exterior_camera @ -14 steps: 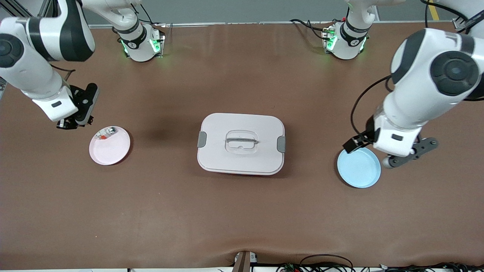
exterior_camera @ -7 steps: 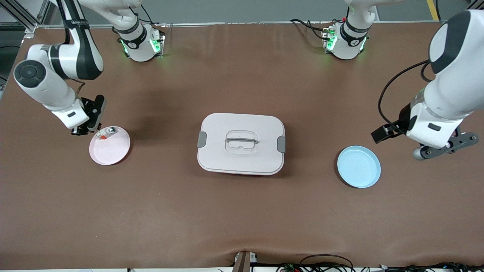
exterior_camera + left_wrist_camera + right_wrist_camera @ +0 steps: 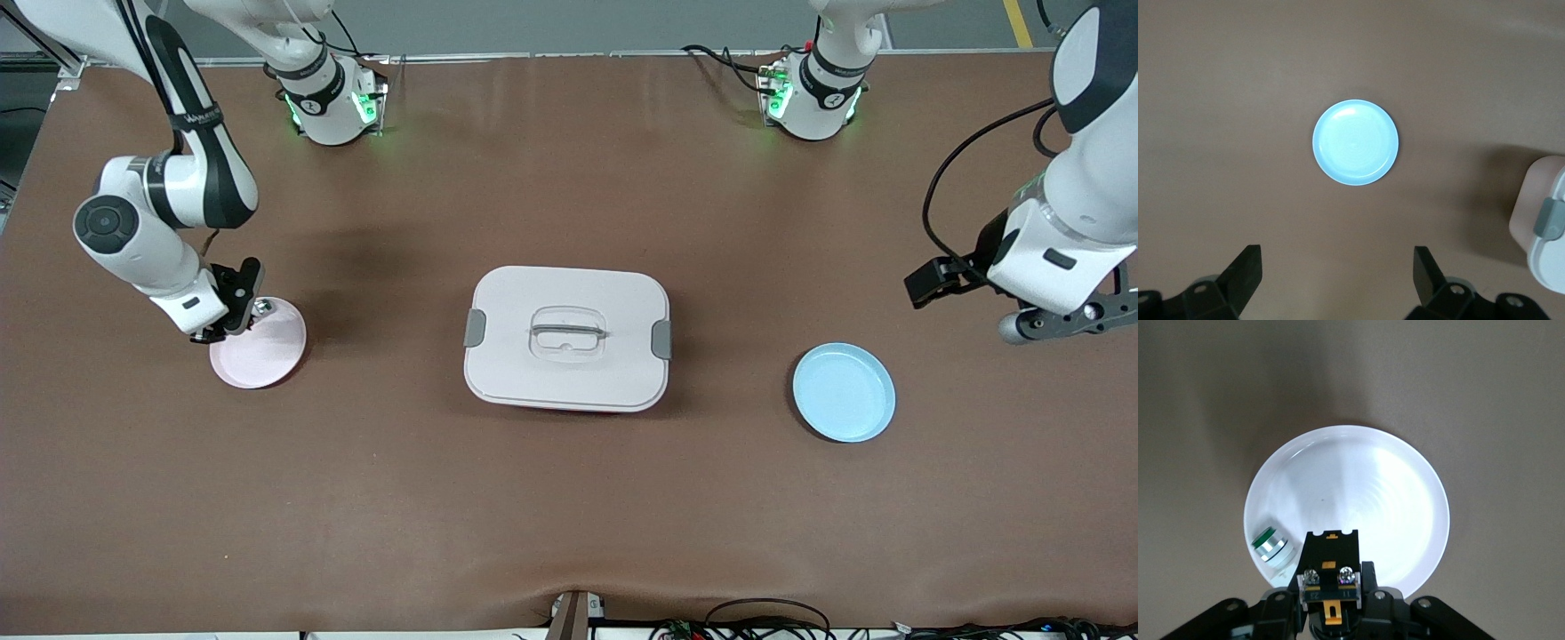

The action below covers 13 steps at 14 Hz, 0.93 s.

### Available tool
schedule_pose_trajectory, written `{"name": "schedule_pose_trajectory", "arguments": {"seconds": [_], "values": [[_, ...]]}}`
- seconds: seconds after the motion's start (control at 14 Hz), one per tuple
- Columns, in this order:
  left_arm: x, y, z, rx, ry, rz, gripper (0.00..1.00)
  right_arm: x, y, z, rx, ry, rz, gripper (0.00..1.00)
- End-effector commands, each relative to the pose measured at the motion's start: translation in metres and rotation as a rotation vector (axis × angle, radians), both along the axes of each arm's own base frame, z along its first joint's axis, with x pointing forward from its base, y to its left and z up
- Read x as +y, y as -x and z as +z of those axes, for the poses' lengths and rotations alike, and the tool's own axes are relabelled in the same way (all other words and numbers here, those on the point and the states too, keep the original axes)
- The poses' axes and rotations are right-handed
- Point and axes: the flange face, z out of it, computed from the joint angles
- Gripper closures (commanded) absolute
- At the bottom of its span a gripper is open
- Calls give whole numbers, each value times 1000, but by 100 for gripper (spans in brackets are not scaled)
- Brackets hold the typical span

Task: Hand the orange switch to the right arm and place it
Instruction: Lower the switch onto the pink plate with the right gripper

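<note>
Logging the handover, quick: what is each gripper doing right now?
Left gripper: open, holding nothing, up over bare table beside the blue plate.
Right gripper: shut on the orange switch, over the pink plate.

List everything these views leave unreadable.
- Front view: the orange switch is hidden under the right end effector, which grips it over the pink plate.
- Right wrist view: it is unclear whether the orange switch touches the pink plate, because the overhead angle shows no gap.
- Small silvery item in the pink plate: too small to identify.
- White box: the shut lid hides its contents.
- Left wrist view: the frame edge cuts off the open left end effector.
</note>
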Motion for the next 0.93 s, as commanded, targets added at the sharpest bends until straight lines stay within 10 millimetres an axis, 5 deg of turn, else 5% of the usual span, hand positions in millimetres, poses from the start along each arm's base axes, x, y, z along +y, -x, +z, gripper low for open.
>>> {"name": "schedule_pose_trajectory", "arguments": {"seconds": [0.0,0.43,0.86], "values": [[13,33,13,4,20,-64,0,-7,-4,-13,-11,9,-22,100],[38,63,14,-19,59,-125,0,-1,-7,-40,-43,4,-51,100],[36,65,21,-24,57,-140,0,7,-7,-55,-52,106,-47,100]]}}
